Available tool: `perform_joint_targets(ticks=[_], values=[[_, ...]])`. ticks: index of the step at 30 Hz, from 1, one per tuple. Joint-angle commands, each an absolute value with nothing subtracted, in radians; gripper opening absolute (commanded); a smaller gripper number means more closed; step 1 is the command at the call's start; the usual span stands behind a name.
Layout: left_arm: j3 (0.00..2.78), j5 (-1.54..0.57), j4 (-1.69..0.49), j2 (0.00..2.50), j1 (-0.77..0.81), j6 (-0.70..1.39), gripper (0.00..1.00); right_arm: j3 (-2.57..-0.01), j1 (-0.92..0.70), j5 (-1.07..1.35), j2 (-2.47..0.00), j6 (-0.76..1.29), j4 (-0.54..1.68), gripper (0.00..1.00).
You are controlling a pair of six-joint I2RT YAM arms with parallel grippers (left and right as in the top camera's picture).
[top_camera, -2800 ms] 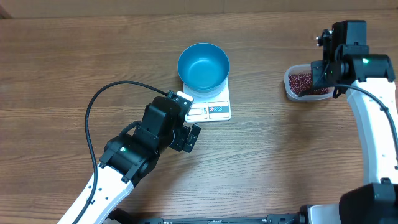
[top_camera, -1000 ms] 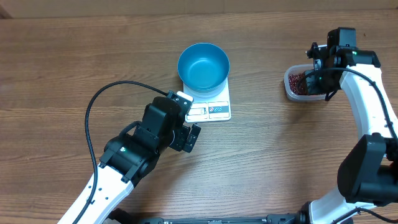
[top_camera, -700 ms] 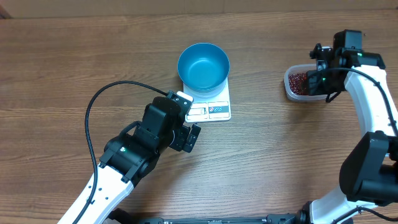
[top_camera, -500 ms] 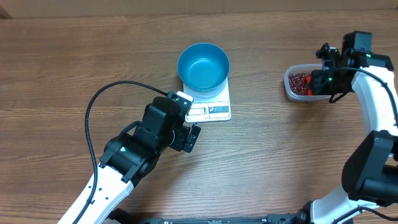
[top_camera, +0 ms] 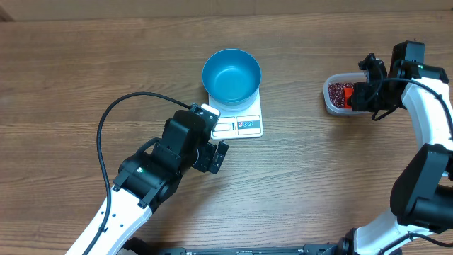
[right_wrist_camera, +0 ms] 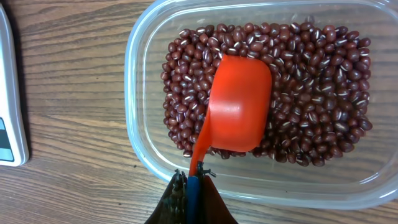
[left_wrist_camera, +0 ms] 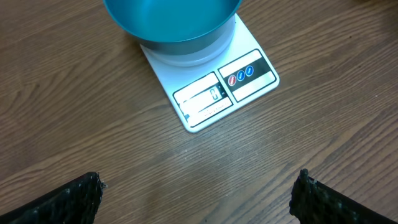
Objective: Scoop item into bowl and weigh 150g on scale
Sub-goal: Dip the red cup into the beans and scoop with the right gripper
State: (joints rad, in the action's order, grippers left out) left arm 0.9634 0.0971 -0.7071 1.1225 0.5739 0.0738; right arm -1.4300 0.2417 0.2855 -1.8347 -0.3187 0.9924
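The dark red beans (right_wrist_camera: pixel 298 74) fill a clear plastic tub (right_wrist_camera: pixel 140 143) at the right of the table (top_camera: pixel 342 93). My right gripper (right_wrist_camera: pixel 193 186) is shut on the blue-and-orange handle of an orange scoop (right_wrist_camera: pixel 239 106), whose cup lies on the beans with its rounded back up. The blue bowl (top_camera: pixel 231 74) stands on the white scale (top_camera: pixel 241 126) at mid table, and nothing shows inside it. My left gripper (top_camera: pixel 216 156) hangs open just in front of the scale, its fingertips (left_wrist_camera: pixel 81 199) wide apart over bare wood. The bowl (left_wrist_camera: pixel 171 22) and scale display (left_wrist_camera: pixel 214 94) fill the top of the left wrist view.
A black cable (top_camera: pixel 106 134) loops over the table to the left of my left arm. The scale's edge (right_wrist_camera: pixel 9 124) shows at the left of the right wrist view, a short way from the tub. My right arm (top_camera: pixel 425 120) runs down the right side.
My right gripper has come down lower over the tub, and the orange scoop now shows on the beans. The left arm, bowl and scale have not moved.
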Motion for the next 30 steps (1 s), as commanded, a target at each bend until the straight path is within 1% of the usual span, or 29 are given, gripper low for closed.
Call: perform_joint_targets(ticks=[1,19,30], values=[[0.964,0.084,-0.703,1.125,0.570,0.056,0.99,-1.407,0.244,0.355,-1.863,-0.327,0.993,0.04],[0.964,0.084,-0.703,1.125,0.570,0.056,1.00,-1.407,0.318,0.526,-1.866,-0.327,0.987,0.04],[0.964,0.084,-0.703,1.125,0.570,0.056,1.00,-1.407,0.338,0.530,-1.904,-0.315,0.989,0.04]])
